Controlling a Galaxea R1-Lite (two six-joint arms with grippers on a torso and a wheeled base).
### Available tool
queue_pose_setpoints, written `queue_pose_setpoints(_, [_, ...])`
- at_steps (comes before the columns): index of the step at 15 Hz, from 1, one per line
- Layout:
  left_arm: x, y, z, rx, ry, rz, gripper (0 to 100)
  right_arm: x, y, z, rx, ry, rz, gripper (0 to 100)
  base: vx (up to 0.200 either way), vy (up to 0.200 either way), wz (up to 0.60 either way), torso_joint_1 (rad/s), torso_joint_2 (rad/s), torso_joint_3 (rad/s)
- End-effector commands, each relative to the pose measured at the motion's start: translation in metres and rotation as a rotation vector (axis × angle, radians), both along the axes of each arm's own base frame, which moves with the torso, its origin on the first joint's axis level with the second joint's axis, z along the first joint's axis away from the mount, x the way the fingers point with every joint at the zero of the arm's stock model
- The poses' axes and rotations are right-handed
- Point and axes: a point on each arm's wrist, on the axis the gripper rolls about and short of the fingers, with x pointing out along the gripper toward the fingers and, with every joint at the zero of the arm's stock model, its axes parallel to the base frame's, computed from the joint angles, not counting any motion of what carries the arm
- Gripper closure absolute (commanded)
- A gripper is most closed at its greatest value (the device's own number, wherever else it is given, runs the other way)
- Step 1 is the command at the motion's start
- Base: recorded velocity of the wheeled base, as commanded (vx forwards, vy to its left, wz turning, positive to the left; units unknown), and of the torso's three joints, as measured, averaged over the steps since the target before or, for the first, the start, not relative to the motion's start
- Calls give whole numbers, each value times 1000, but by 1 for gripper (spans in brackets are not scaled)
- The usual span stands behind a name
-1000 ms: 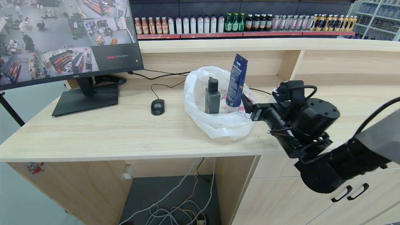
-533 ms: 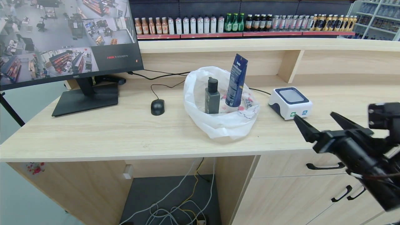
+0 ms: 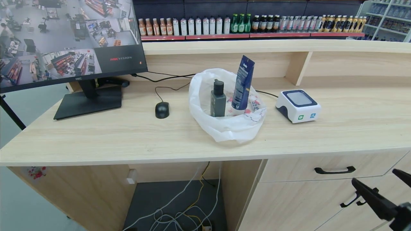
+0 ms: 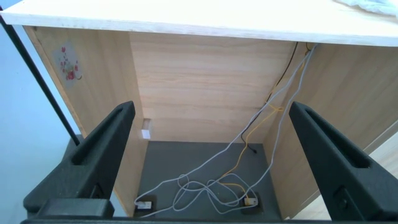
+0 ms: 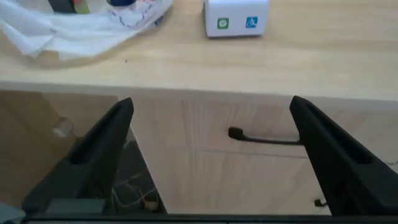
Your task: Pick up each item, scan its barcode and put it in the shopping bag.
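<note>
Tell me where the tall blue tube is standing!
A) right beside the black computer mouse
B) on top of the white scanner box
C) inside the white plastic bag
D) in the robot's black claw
C: the tall blue tube stands upright inside the white plastic shopping bag, beside the dark grey pump bottle.

- A light wood counter (image 3: 128, 134) spans the room, with a raised ledge (image 3: 257, 46) along its back.
- Drawers (image 3: 289, 168) with black handles (image 3: 335, 170) sit below its right part.
- Bottle-lined shelves (image 3: 250, 24) stand behind.
- Pale floor (image 3: 19, 205) lies at left.
</note>
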Motion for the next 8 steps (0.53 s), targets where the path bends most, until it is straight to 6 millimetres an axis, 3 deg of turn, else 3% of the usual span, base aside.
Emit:
queue_pose_setpoints(1, [0,0,0,-2,-1,0,0,-52,-13,-13,-19,-34,59,0,0,0,0,0,0,0])
queue_pose_setpoints(5, [0,0,0,0,0,0,0,-90,-26,-48,-82,7,107,0,0,0,0,0,0,0])
queue_pose_setpoints(8, [0,0,0,-2,0,0,0,-95,-28,-54,-81,16,108,0,0,0,0,0,0,0])
